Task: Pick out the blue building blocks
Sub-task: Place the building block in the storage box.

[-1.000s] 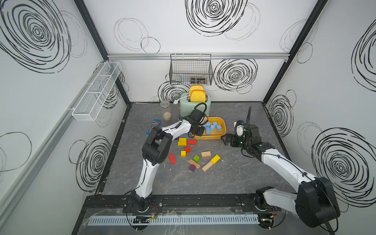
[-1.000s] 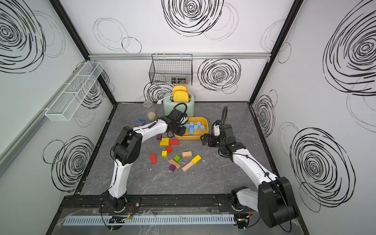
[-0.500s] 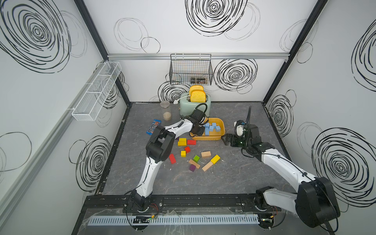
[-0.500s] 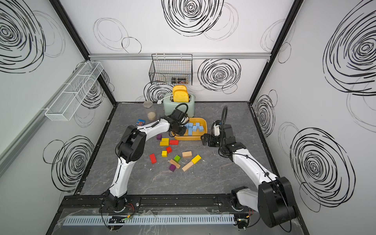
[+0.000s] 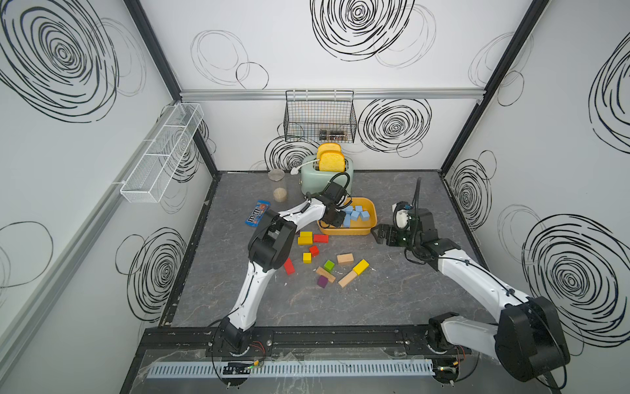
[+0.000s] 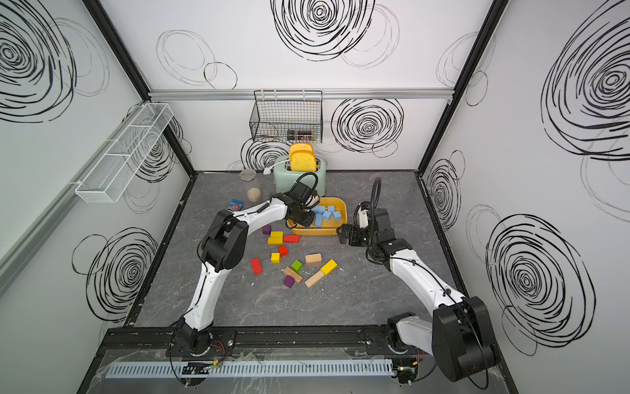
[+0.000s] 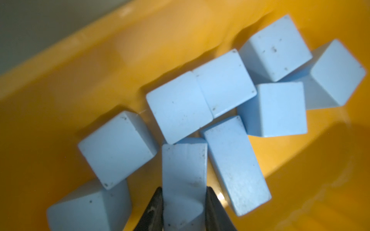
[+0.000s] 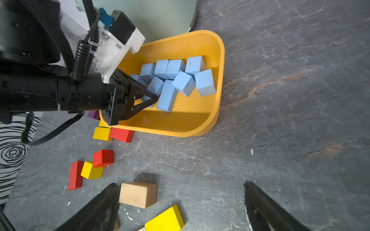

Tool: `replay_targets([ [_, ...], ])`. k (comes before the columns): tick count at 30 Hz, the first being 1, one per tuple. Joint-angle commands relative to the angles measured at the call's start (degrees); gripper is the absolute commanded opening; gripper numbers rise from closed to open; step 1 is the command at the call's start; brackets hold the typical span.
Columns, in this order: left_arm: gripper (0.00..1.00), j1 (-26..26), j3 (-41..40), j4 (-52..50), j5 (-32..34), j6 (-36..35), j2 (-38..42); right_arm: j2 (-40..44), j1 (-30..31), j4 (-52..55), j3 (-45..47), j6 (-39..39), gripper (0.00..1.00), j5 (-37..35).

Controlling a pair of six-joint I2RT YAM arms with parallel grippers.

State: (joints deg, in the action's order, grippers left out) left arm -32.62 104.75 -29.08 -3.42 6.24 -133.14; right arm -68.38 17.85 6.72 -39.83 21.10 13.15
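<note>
The blue building blocks [image 5: 356, 215] lie clustered inside the yellow tray [image 5: 344, 232], touching or leaning on one another; about nine show in the left wrist view. One oblong blue block [image 7: 184, 172] sits at the tray's left end among the others, and the left gripper [image 7: 184, 190] pinches it, one jaw pressed on each long side. Whether this block already rests on the tray floor cannot be determined. Over the last second the left arm changes very little: its elbow moves slightly toward the tray, while the gripper stays low over the tray's left end with the grip unchanged. The right gripper [image 8: 180, 185] remains spread wide and empty, just beside the tray's right end, and does not move. The red, yellow, green, purple and plain-wood blocks [image 5: 329, 265] lie scattered on the table [image 5: 409, 290] in front of the tray, and no blue block is visible among them. Judged from this layout, the held block is probably the last one. The small motion suggests the arm has settled for placement, so the step that remains is to release the grip and lift clear of the tray.
</note>
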Motion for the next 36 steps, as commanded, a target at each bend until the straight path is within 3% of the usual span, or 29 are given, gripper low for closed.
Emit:
replay_targets([
  [1, 0.3, -0.1, -0.4, -2.6, 0.8, 1.1, -0.5, 0.3, 0.2, -1.6, -1.3, -0.7, 0.98, -0.5],
  [11, 0.45, -0.1, -2.6, -2.6, 3.9, 2.4, 3.1, 0.4, 0.3, -1.6, -1.2, -0.8, 0.98, -0.3],
  [25, 0.59, -0.8, -6.0, 2.1, -0.6, 3.6, 14.8, 1.8, -0.1, -1.5, -1.8, 0.2, 0.98, 2.4],
  [36, 0.85, 0.7, -21.5, 14.7, 0.1, 3.2, 32.4, 4.7, -0.4, -1.8, -3.6, 0.1, 0.98, 6.8],
])
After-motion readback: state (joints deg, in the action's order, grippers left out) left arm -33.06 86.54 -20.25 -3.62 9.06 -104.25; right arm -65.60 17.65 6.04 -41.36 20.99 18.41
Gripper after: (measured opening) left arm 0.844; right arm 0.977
